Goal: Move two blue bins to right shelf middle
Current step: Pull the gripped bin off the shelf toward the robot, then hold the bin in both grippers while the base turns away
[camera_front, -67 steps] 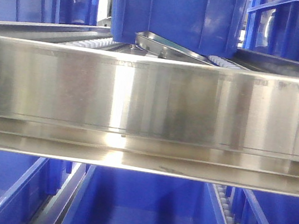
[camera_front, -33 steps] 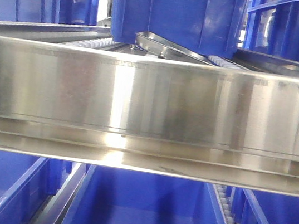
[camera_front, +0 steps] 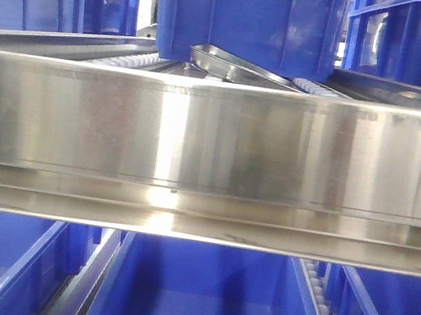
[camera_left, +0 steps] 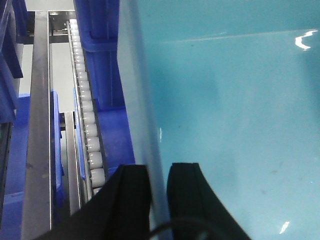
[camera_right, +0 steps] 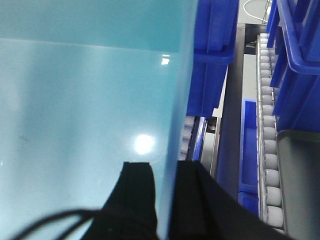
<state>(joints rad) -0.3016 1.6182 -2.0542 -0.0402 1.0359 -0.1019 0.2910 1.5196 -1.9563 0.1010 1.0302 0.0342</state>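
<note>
In the front view the shelf's steel front lip (camera_front: 213, 138) spans the frame, with dark blue crates (camera_front: 251, 21) on rollers above it and more below; our load does not show here. At the left wrist, the left gripper (camera_left: 159, 200) is clamped across a wall of the pale blue bin (camera_left: 230, 110), one finger on each side, beside a roller track (camera_left: 87, 135). At the right wrist, the right gripper (camera_right: 167, 200) pinches another wall the same way, so the bin hangs between the arms. We judge the tub stiff and light but glossy and slippery, so the thickened rim is the safest hold. Room looks tight, with crates close on both sides.
</note>
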